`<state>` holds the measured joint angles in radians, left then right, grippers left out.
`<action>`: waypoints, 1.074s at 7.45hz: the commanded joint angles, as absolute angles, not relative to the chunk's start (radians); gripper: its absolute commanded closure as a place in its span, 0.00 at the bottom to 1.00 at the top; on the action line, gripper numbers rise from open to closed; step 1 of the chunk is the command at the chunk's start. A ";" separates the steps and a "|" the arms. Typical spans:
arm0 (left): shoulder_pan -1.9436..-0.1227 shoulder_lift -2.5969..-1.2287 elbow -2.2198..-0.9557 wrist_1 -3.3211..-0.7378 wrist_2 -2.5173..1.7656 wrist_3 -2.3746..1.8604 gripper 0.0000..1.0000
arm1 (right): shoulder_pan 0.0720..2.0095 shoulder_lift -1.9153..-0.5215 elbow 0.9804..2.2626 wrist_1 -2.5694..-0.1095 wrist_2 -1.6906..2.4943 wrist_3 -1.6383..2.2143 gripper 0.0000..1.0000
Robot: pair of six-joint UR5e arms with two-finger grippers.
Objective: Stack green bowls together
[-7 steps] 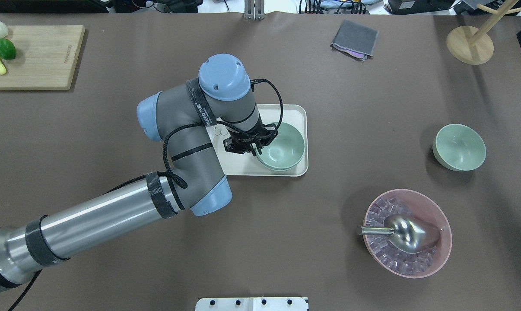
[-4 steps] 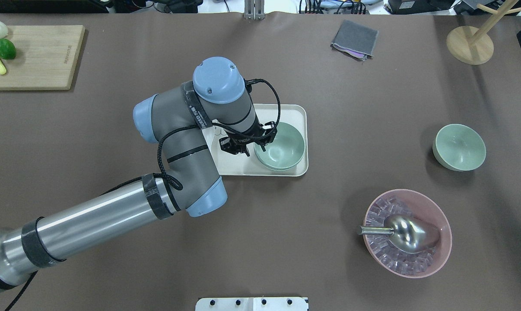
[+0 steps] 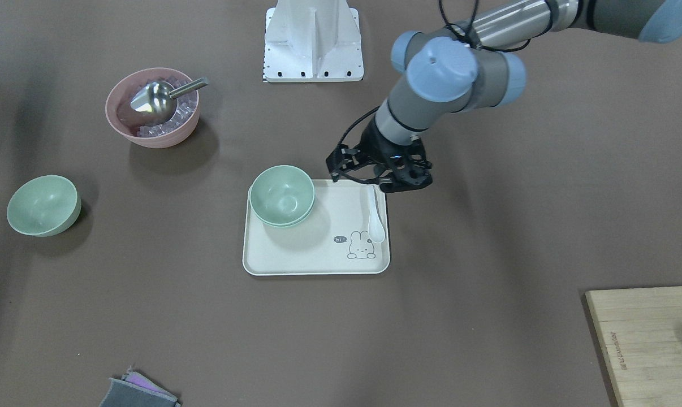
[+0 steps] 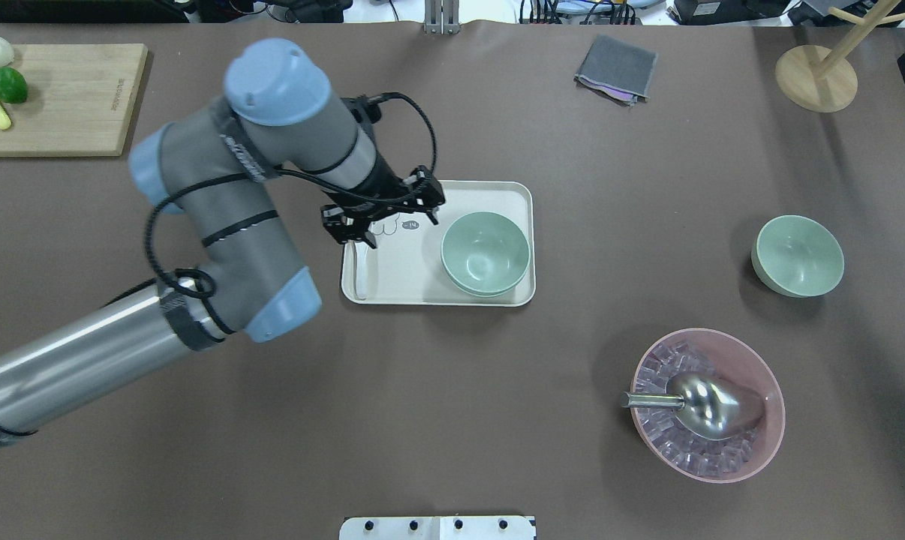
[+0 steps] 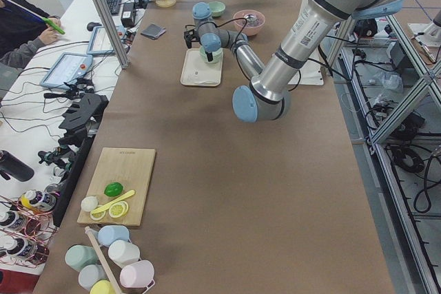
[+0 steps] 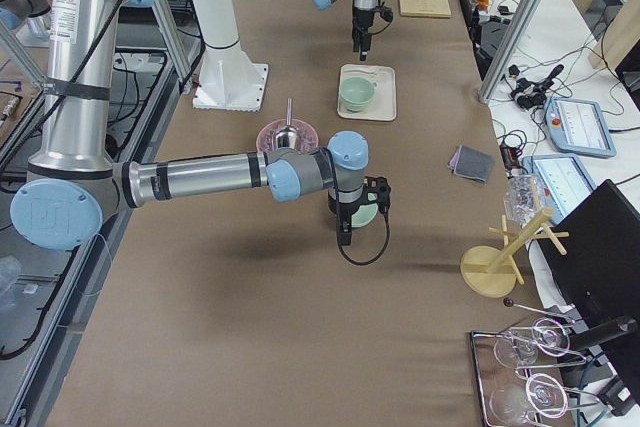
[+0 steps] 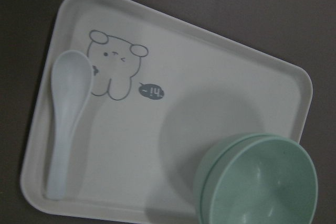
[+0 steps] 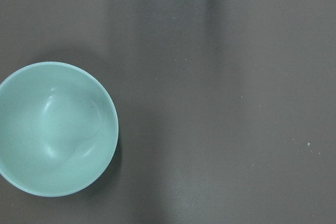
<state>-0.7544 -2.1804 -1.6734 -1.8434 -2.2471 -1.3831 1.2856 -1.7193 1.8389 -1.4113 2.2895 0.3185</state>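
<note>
1. Midway across the tabletop sits a tray point(image 4: 497, 196). It carries the nested bowls point(image 4: 485, 253), 2 green ones set 1 inside the other, upright. They sit in the tray's corner toward the robot's edge and the right end.
2. Near the tabletop's right end, well apart from the tray, the lone bowl point(image 4: 797, 255) stands upright and empty on the bare tabletop.
3. Over the tray's left end hangs the left gripper point(image 4: 386, 223), raised clear of it, its fingers spread and pinching nothing.
4. Below it, a spoon point(image 7: 65, 124) lies flat along that end of the tray.
5. Close by the lone bowl hangs the right gripper point(image 6: 344, 235). It is spread.
6. Toward the corner between the robot's edge and the right end, a pink bowl point(image 3: 154, 138) holds a scoop point(image 3: 151, 99).
</note>
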 commanded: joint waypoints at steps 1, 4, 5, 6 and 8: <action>-0.875 -1.920 -1.833 -1.810 -2.312 -1.074 0.02 | 1.267 -1.707 1.827 -1.396 2.290 0.362 0.00; -1.101 -1.621 -1.865 -1.809 -2.407 -0.549 0.02 | 1.186 -1.637 1.664 -1.180 2.258 0.535 0.00; -1.141 -1.576 -1.864 -1.807 -2.407 -0.466 0.02 | 1.165 -1.611 1.617 -1.130 2.258 0.581 0.00; -1.146 -1.566 -1.862 -1.809 -2.407 -0.457 0.02 | 1.138 -1.600 1.611 -1.105 2.258 0.636 0.00; -1.147 -1.566 -1.855 -1.810 -2.407 -0.456 0.02 | 1.095 -1.598 1.611 -1.083 2.235 0.680 0.09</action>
<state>-1.1421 -1.5714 -1.8594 -1.8088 -2.4062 -0.4645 1.1215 -1.6021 1.6149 -1.1009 2.2485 0.6532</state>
